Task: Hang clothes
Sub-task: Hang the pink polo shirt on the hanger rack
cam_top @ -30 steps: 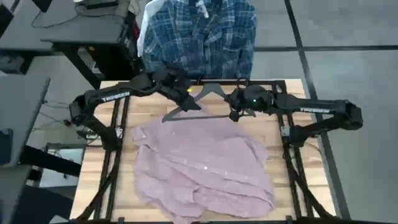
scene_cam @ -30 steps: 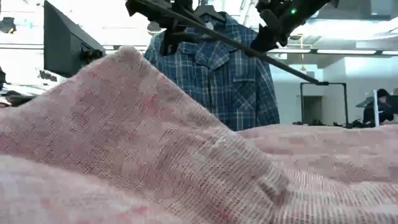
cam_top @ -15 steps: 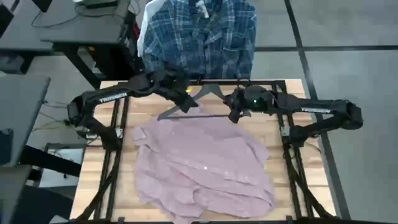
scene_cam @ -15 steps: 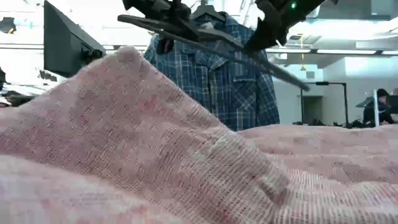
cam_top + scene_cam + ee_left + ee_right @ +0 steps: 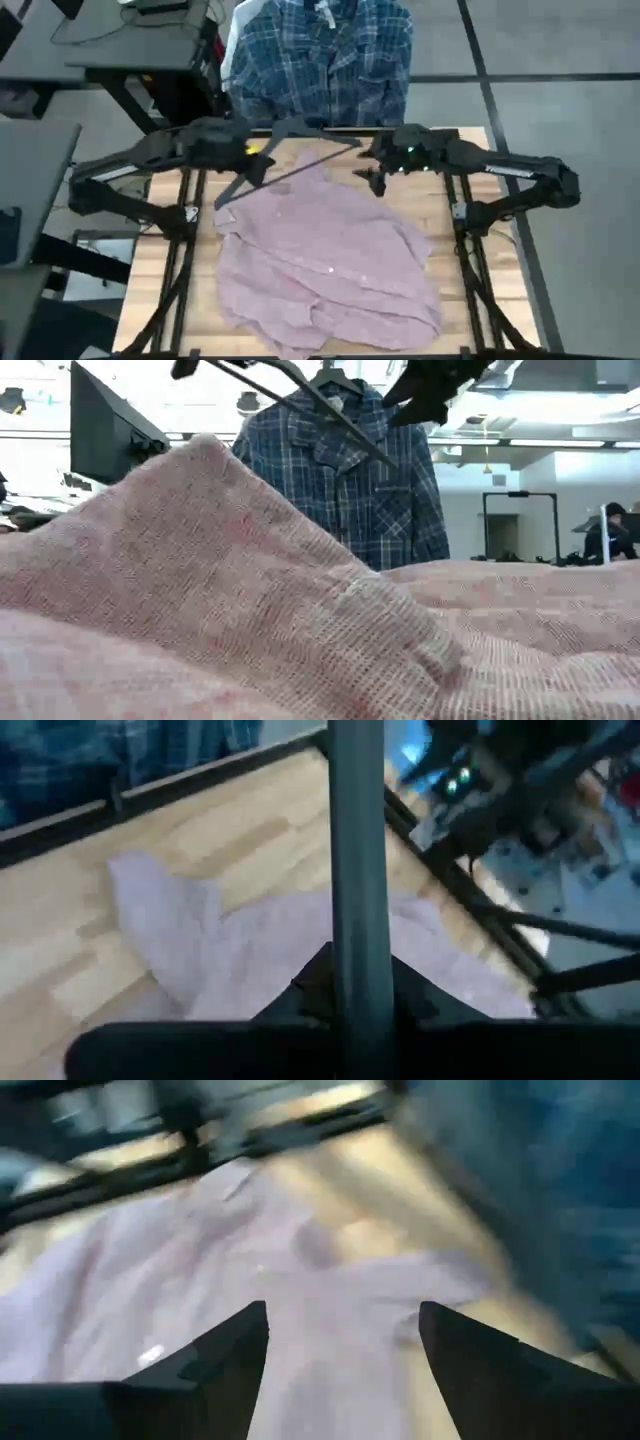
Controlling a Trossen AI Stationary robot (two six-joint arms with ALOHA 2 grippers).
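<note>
Pink shirt lies crumpled mid-table, plaid shirt hangs past the 12 o'clock edge, left gripper has its fingers pinching the dark hanger above the table's 11 o'clock side, right gripper hovers at 1 o'clock, fingers spread.

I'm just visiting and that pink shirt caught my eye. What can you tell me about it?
The pink shirt is a soft, loosely woven, dusty pink garment lying crumpled and spread across the wooden table, covering most of it. A small white button shows near its middle. It lies unhung, and no claw touches it. A dark hanger is held above its far edge. Seen from table height, its folds rise in a hump.
</note>
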